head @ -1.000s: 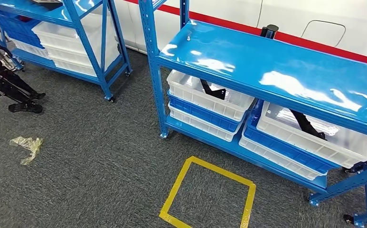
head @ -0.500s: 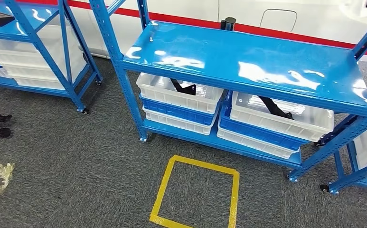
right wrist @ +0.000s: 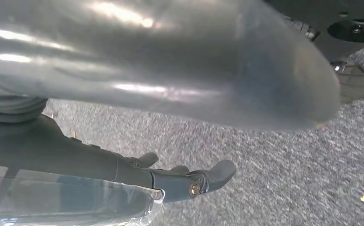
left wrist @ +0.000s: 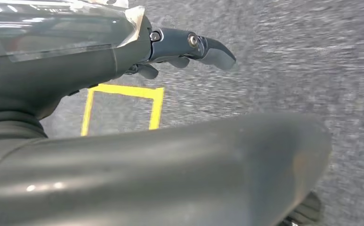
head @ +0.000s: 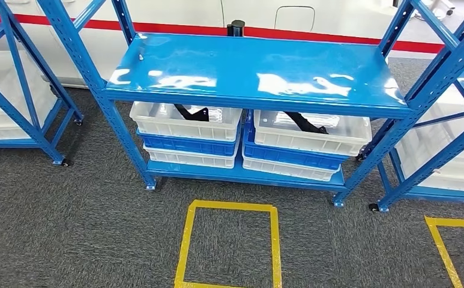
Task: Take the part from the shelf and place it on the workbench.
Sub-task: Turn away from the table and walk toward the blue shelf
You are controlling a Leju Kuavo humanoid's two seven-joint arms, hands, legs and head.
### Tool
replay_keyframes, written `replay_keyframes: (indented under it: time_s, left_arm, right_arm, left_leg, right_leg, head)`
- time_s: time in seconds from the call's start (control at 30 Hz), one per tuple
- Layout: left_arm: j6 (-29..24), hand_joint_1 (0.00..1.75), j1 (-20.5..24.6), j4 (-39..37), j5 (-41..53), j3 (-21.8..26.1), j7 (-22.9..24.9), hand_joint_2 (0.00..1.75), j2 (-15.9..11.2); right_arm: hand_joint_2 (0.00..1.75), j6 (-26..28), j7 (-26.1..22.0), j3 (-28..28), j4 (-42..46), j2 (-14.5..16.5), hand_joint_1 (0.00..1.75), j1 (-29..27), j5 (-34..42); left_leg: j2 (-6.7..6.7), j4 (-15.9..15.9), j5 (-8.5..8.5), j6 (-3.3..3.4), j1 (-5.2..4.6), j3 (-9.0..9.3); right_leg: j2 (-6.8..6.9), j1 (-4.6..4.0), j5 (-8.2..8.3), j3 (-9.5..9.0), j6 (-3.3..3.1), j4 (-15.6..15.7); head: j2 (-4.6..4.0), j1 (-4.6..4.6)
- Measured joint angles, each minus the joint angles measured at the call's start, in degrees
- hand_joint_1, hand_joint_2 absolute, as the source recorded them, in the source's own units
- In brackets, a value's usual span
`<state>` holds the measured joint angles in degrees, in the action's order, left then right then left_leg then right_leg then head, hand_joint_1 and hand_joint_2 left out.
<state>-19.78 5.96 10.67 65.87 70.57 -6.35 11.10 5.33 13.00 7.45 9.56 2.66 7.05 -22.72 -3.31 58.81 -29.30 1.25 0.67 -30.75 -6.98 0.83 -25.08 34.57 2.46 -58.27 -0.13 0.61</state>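
Approach step, by the look of it. Black part [head: 191, 113] lying in white bin [head: 184, 122] under blue shelf [head: 253, 69], at twelve o'clock from yellow floor square [head: 229, 246]. Left hand [left wrist: 184, 49] and right hand [right wrist: 184, 181] hanging empty, fingers loosely apart. Next, probably: stepping closer, reaching into bin.

A glossy blue shelf [head: 259, 69] is holding white bins [head: 184, 120] stacked on blue ones [head: 292, 156], black parts [head: 192, 112] inside; yellow tape square [head: 229, 243] is marking speckled grey carpet [head: 67, 228].

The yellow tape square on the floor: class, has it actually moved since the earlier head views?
No. The yellow tape square keeps its place before the blue shelf's lower bins; the whole picture shifted together, so the camera turned.
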Motion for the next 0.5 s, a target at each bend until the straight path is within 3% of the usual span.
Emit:
replay_keyframes:
  time_s: [0.07,0.13,0.2,0.23,0.27,0.33,0.37,0.43,0.5]
  left_arm:
    - [0.0,0.0,0.0,0.0,0.1,0.0,0.0,0.0,0.0]
    - [0.0,0.0,0.0,0.0,0.1,0.0,0.0,0.0,0.1]
    - [0.0,0.0,-0.1,0.0,0.1,0.0,0.0,0.0,0.0]
    - [0.0,0.0,-0.2,0.0,0.1,0.0,0.0,0.0,0.0]
    - [0.0,0.0,-0.2,0.0,0.1,0.0,0.0,0.0,0.1]
    - [0.0,0.0,-0.1,0.0,0.1,0.0,0.0,0.0,0.1]
    - [0.0,0.0,-0.1,0.0,0.1,0.0,0.0,0.0,0.1]
    - [0.0,0.0,0.0,0.0,0.1,0.0,0.0,0.0,0.2]
    - [0.0,0.0,0.0,0.0,0.1,0.0,0.0,0.0,0.1]
  right_arm:
    - [0.0,0.2,-0.2,-0.1,0.0,-0.1,0.0,-0.2,0.1]
    - [0.0,0.6,-0.7,-0.1,0.0,-0.1,0.0,-0.2,0.2]
    - [0.0,1.1,-1.3,-0.2,0.0,0.0,0.0,-0.3,0.0]
    - [0.0,1.3,-1.5,-0.2,0.0,0.0,0.0,-0.4,-0.1]
    - [0.0,1.4,-1.6,-0.2,0.0,-0.1,0.0,-0.5,-0.1]
    - [0.0,1.5,-1.7,-0.2,0.0,-0.2,0.0,-0.5,-0.1]
    - [0.0,1.6,-1.7,-0.2,0.0,-0.2,0.0,-0.5,-0.1]
    - [0.0,1.9,-1.8,-0.3,0.0,-0.1,0.0,-0.5,-0.1]
    - [0.0,2.3,-1.9,-0.3,0.0,0.0,0.0,-0.5,-0.3]
  left_leg:
    - [1.27,-0.6,0.52,0.93,0.0,0.39]
    - [2.61,-0.9,0.81,1.46,0.01,0.49]
    - [3.84,-0.9,0.8,1.57,-0.07,0.34]
    - [4.29,-0.9,0.78,1.55,-0.07,0.3]
    - [4.6,-0.8,0.74,1.5,-0.03,0.3]
    - [4.94,-0.8,0.57,1.21,0.04,0.49]
    - [5.03,-0.8,0.4,0.92,-0.08,0.6]
    - [5.1,-0.7,0.05,0.61,-0.39,0.78]
    - [5.08,-0.6,0.03,1.25,-0.49,0.84]
  right_leg:
    - [1.83,-0.06,-0.73,1.07,0.35,-1.4]
    - [5.03,-0.15,-3.59,3.86,-0.05,-7.3]
    - [6.14,-0.05,-6.5,7.28,-0.14,-14.7]
    - [6.3,0.11,-6.91,7.92,0.16,-16.3]
    - [6.43,0.28,-6.38,7.31,0.65,-15.5]
    - [7.0,0.67,-3.67,2.92,1.72,-7.9]
    - [7.34,0.68,-2.48,0.62,1.92,-3.9]
    - [7.67,0.69,-1.38,-1.76,1.59,0.1]
    - [7.5,0.68,-1.21,-1.9,1.2,0.3]
  head:
    - [0.0,-0.14]
    - [0.0,-0.37]
    - [0.0,-0.49]
    - [0.0,-0.5]
    - [0.0,-0.52]
    - [0.0,-0.55]
    - [0.0,-0.56]
    - [0.0,-0.45]
    - [0.0,-0.31]
